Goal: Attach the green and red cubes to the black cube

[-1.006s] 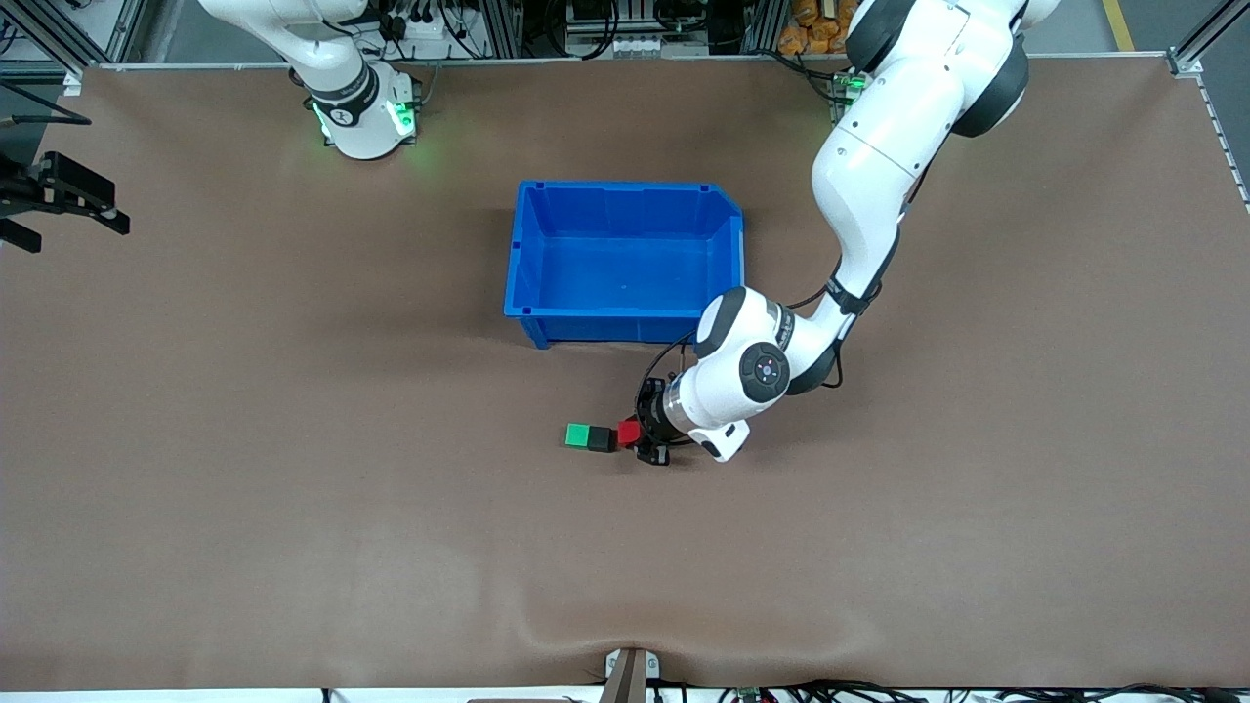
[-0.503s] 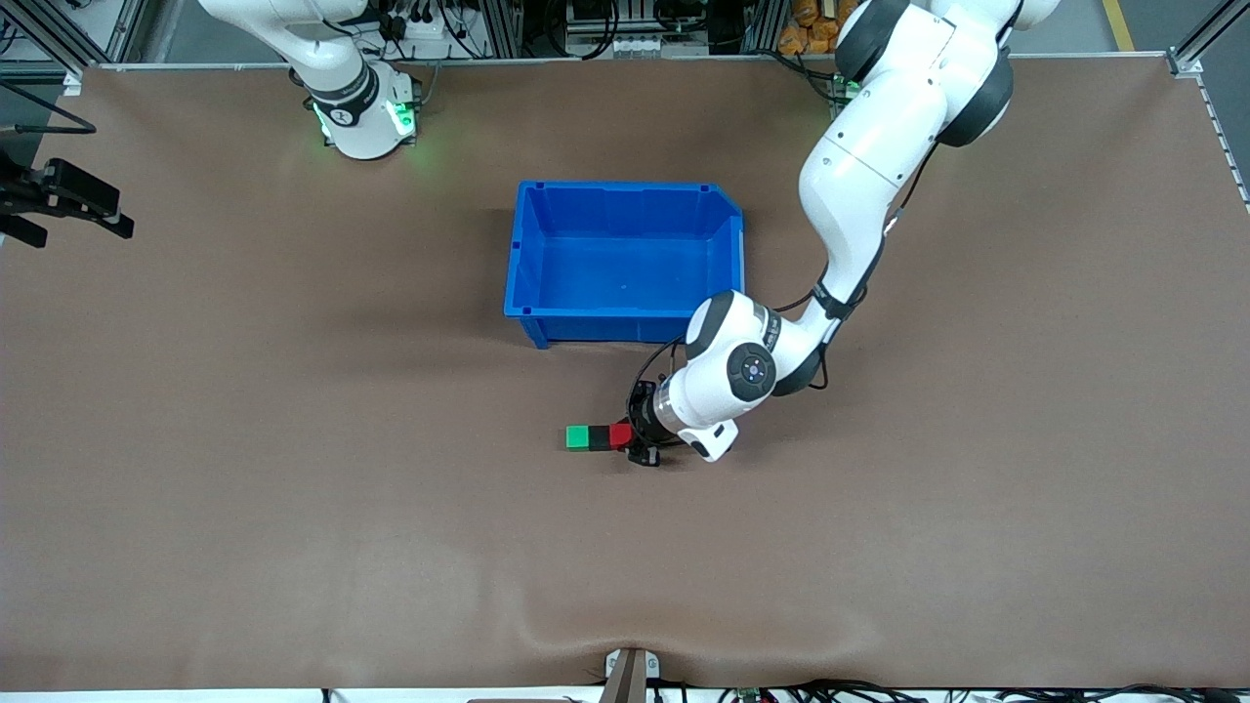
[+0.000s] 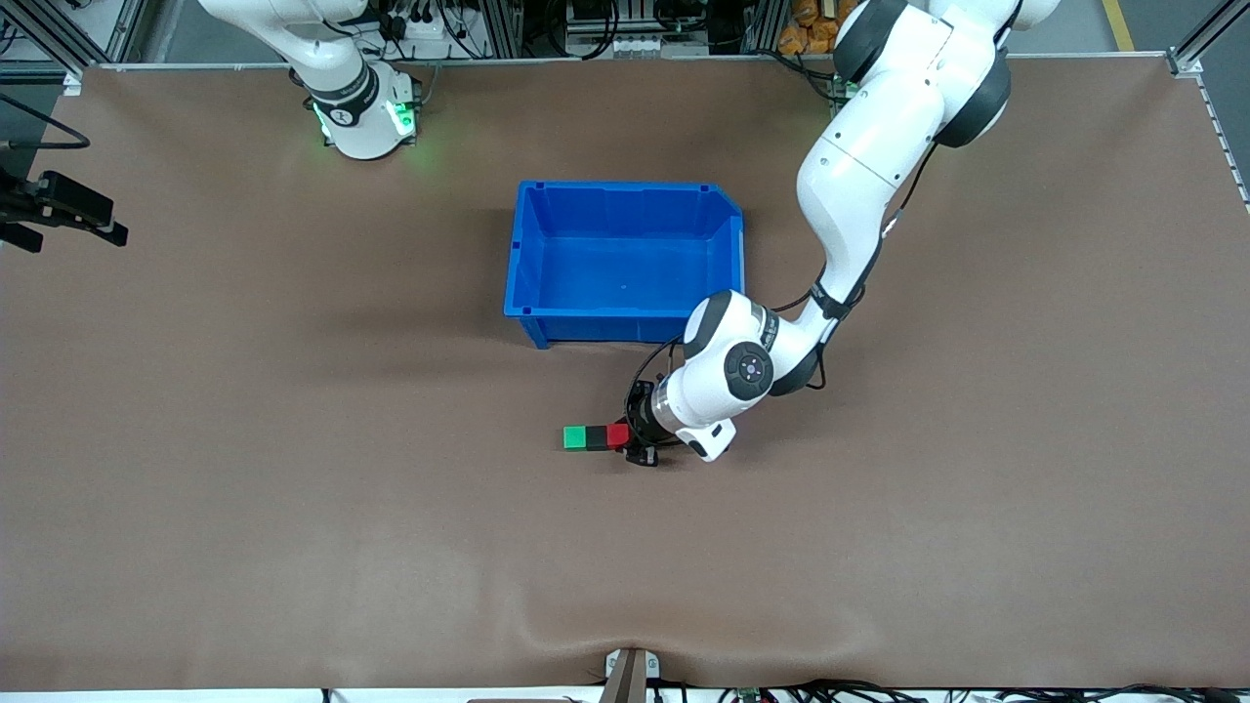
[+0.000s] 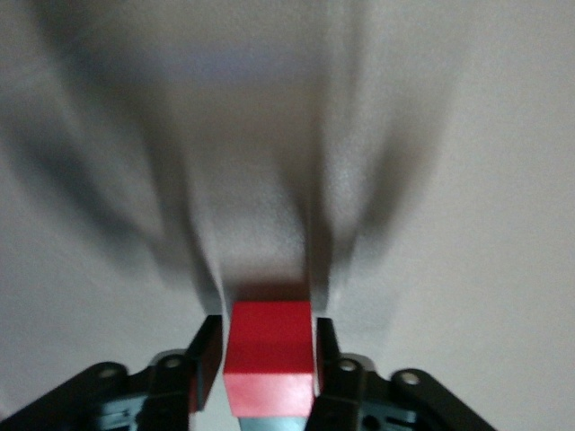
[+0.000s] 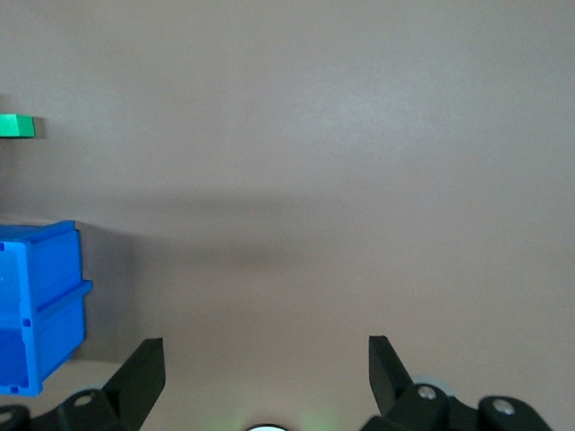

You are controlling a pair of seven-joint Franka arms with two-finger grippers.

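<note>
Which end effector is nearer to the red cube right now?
Left. The left end effector is opening around the red cube, beside the black cube. The right end effector waits open at the right arm's end of the table.

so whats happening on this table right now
The left gripper is opening around the red cube, letting go of it against the black cube, which has the green cube at its outer end. The three sit in a row on the table, nearer the front camera than the blue bin. The right gripper waits open at the right arm's end of the table.
</note>
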